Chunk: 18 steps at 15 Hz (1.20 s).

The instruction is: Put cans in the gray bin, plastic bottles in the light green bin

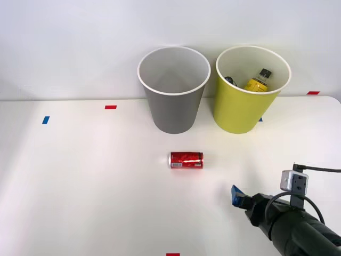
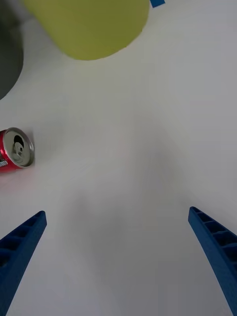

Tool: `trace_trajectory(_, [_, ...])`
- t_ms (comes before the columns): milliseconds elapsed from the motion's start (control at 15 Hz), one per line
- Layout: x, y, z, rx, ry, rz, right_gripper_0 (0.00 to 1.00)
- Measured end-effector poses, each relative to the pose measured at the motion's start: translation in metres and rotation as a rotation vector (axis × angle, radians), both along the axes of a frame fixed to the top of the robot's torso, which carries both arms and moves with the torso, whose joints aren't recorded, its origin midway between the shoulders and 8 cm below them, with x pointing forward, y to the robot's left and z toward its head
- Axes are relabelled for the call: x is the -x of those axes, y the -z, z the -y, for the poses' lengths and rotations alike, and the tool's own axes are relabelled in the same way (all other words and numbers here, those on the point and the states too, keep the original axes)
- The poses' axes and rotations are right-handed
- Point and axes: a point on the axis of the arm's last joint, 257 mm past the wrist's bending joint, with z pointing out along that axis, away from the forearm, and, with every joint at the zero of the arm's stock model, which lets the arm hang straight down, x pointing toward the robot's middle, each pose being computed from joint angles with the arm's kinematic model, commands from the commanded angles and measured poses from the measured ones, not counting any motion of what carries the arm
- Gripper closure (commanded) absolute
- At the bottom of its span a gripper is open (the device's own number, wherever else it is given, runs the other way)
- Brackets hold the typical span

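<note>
A small red can [image 1: 186, 160] lies on its side on the white table [image 1: 80, 176], in front of the gray bin [image 1: 173, 90]. In the wrist view the can [image 2: 14, 150] shows its silver end. The light green bin [image 1: 249, 90] stands to the right of the gray one, and a plastic bottle [image 1: 259, 81] with a yellow label and black cap rests inside it. My right gripper [image 1: 235, 194] hovers low at the front right, well to the right of the can. It is open [image 2: 117, 237], with bare table between its blue fingers [image 2: 213, 247].
Small red tape marks [image 1: 110, 107] and blue tape marks [image 1: 46, 120] dot the table. A white wall rises behind the bins. The gray bin's [image 2: 9, 54] and green bin's [image 2: 89, 24] walls show ahead of the gripper in the wrist view.
</note>
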Motion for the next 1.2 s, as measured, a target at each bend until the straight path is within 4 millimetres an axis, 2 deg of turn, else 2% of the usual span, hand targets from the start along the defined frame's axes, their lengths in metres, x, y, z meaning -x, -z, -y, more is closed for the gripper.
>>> trace_trajectory(333, [-0.005,-0.001,-0.009,-0.073,0.115,-0.078,0.00])
trace_trajectory(600, [-0.002,0.001,-0.025,-0.204,0.217,-0.203,0.00])
trace_trajectory(867, [-0.006,-0.013,-0.047,-0.341,0.283,-0.292,0.00])
trace_trajectory(1200, [0.003,-0.016,-0.066,-0.575,0.443,-0.418,0.00])
